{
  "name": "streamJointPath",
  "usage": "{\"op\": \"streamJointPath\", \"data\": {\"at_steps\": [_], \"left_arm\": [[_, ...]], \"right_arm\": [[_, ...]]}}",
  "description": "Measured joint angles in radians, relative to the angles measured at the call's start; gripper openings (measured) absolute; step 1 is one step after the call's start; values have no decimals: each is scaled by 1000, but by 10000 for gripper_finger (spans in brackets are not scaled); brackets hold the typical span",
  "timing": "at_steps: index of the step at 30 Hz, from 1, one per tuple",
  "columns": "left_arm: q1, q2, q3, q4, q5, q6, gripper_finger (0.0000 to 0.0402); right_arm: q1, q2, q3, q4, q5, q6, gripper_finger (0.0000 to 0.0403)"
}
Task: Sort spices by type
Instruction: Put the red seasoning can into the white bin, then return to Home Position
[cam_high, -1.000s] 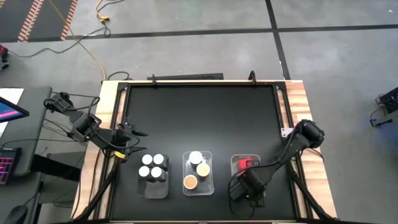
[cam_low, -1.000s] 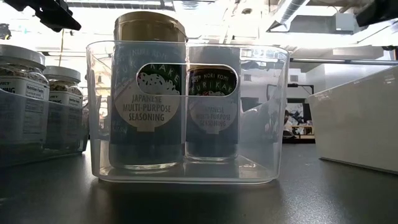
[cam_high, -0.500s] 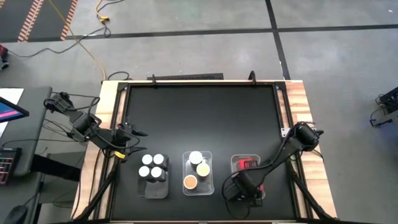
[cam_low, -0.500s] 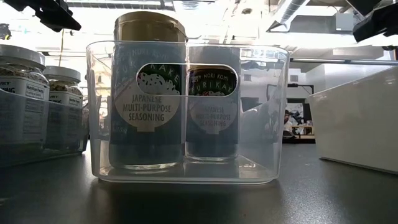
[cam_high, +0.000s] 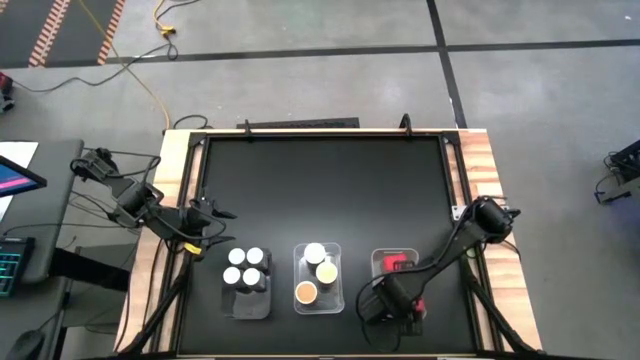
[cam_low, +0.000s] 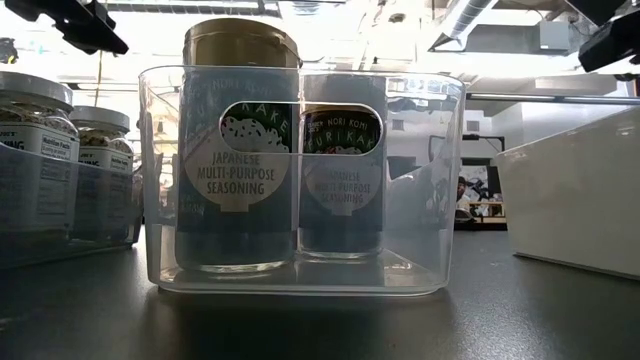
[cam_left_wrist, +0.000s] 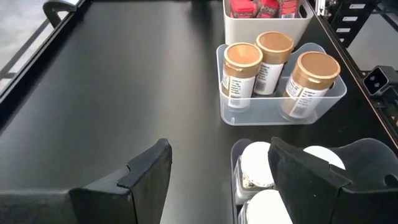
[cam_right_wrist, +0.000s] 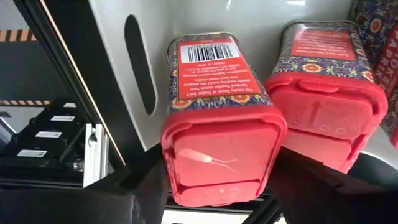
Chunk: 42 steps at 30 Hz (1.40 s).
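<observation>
While sitting in the white bin, a red-capped jar is lying between the right gripper's parted fingers, four o'clock on the table.

A black table top, framed in pale wood, is seen — three trays are set along its near edge.

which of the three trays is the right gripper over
The right gripper is over the white tray holding the red-capped tins, nearest the right arm. The middle tray holds tan-lidded jars, the left tray white-capped ones.
</observation>
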Motion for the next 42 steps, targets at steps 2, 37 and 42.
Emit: {"op": "streamJointPath", "data": {"at_steps": [2,37,42], "left_arm": [[0,0,0,-4,0,-1,256],[0,0,0,-15,0,-3,256],[0,0,0,-14,0,-3,256]], "right_arm": [[-2,0,0,-1,0,0,279],[-34,0,47,-51,15,-7,283],[-31,-16,102,-138,132,-6,283]]}}
